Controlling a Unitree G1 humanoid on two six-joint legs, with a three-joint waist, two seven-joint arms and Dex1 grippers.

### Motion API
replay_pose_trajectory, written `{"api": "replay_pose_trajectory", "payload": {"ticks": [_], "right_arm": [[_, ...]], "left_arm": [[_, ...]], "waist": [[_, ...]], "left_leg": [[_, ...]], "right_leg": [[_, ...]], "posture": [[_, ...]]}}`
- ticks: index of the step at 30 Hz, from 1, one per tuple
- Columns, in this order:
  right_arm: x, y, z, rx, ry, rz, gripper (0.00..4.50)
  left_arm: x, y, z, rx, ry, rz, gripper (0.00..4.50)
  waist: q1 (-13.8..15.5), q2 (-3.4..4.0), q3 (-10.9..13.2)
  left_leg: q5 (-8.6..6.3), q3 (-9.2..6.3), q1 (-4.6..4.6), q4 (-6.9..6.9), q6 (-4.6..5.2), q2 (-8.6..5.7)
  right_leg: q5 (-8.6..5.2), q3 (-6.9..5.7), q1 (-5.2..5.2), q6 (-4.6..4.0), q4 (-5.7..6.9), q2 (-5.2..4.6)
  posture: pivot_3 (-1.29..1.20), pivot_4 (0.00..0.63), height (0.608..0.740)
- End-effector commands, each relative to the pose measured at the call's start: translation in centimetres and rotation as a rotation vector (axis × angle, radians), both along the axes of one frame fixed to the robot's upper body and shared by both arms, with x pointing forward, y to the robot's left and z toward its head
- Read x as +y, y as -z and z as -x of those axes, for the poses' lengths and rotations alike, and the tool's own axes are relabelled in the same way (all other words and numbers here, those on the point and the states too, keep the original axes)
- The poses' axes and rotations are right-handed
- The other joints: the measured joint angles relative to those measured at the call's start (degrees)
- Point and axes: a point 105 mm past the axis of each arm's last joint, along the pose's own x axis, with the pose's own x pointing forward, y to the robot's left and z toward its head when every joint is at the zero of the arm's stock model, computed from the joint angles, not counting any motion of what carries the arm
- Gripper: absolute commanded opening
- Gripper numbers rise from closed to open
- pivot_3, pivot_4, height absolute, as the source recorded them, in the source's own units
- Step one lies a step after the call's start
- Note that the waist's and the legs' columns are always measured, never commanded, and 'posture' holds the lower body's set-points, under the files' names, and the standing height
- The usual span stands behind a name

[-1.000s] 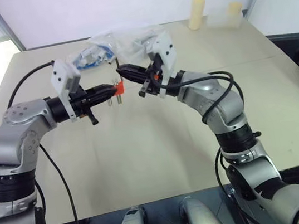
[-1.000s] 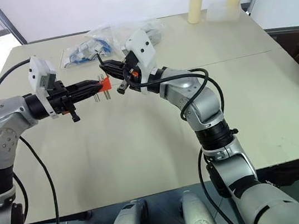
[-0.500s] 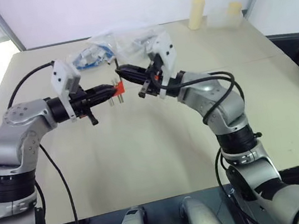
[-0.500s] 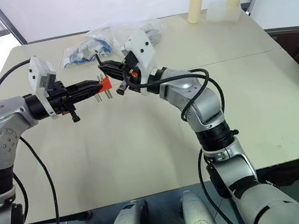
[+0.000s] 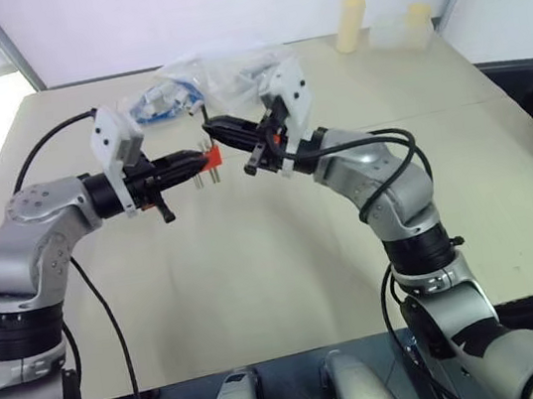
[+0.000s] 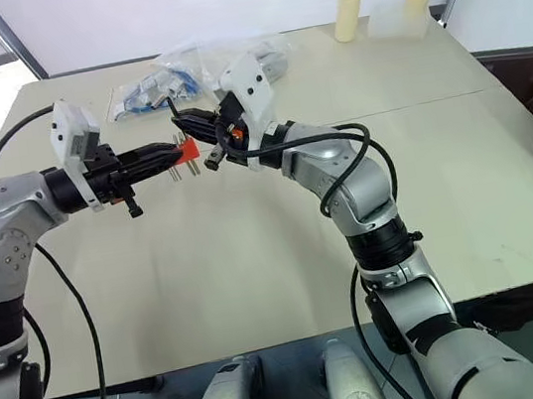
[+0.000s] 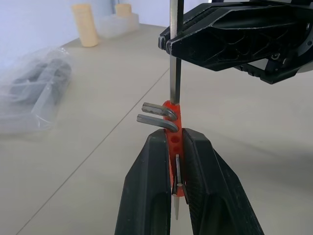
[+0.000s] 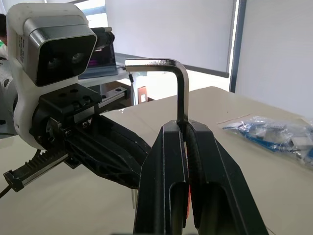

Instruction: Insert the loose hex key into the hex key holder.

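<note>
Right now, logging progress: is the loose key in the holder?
At its top; loose hex key meets hex key holder. Seating depth: cannot tell.

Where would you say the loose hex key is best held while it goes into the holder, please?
On its long straight shank, as the right gripper has it now: shut across the loose hex key just below the bend, coming from the side. That leaves the straight lower end free to meet the hex key holder, which the left gripper clamps by its flat sides.
</note>
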Motion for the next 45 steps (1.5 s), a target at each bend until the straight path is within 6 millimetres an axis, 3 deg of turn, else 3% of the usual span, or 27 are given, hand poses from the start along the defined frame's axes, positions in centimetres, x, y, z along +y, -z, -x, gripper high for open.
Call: {"api": "replay_pose_trajectory", "payload": {"ticks": [1,45], "right_arm": [[0.25,-1.48,1.04,-0.055,-0.029,-0.035,0.04],[0.06,-0.77,0.42,-0.045,-0.007,-0.027,0.04]], "left_arm": [[0.16,-1.42,0.21,-0.065,-0.004,0.011,0.45],[-0.17,-1.86,0.67,-0.070,0.015,0.040,0.45]], "waist": [[0.00,0.00,0.00],[0.00,0.00,0.00]], "left_leg": [[0.00,0.00,0.00,0.00,0.00,0.00],[0.00,0.00,0.00,0.00,0.00,0.00]], "right_leg": [[0.00,0.00,0.00,0.00,0.00,0.00],[0.00,0.00,0.00,0.00,0.00,0.00]], "posture": [[0.00,0.150,0.740],[0.00,0.150,0.740]]}}
